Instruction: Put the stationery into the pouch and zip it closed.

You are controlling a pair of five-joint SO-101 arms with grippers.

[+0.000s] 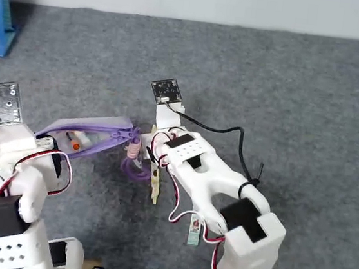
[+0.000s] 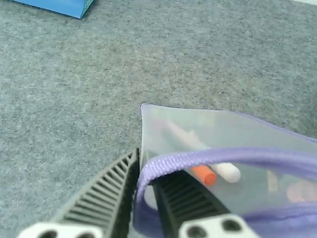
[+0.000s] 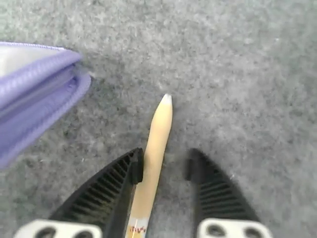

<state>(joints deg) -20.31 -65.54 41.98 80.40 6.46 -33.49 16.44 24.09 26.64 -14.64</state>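
Left gripper (image 2: 142,166) pinched tight on the pouch (image 2: 223,131) edge, arm stretched forward. Right gripper (image 3: 166,159) points down, jaws spread apart, its arm bent low alongside.

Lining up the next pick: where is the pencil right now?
In the right wrist view the pencil lies on the carpet between the fingers of the open right gripper, against one of them, beside the end of the purple pouch.

purple pouch (image 1: 95,133) (pen (image 1: 74,142) inside), pencil (image 1: 155,185) just beside it, grey carpet (image 1: 288,88)
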